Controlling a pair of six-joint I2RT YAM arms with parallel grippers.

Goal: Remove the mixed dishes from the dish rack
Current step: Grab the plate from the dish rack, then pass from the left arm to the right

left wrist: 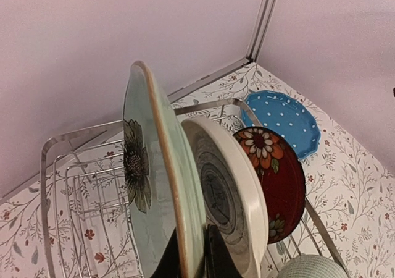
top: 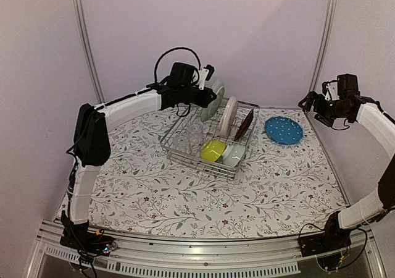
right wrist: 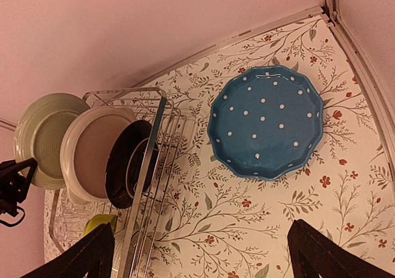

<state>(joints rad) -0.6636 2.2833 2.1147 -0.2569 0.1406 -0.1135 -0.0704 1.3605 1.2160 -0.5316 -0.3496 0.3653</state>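
Observation:
My left gripper (left wrist: 192,258) is shut on the rim of the pale green plate (left wrist: 148,185), which stands upright at the far left end of the dish rack (top: 197,160). Beside it stand a white plate (left wrist: 231,191) and a dark red plate (left wrist: 278,179). A yellow-green bowl (top: 213,149), a pale bowl (top: 234,155) and a clear glass (top: 190,139) sit in the rack's front part. The blue plate (right wrist: 265,120) lies flat on the table right of the rack. Above and to the right of it, my right gripper (right wrist: 200,253) hangs open, holding nothing.
The floral tablecloth (top: 185,197) covers the table. Pale walls with metal corner posts (top: 322,37) close off the back and both sides. The rack's wire rim (left wrist: 62,142) rises around the plates.

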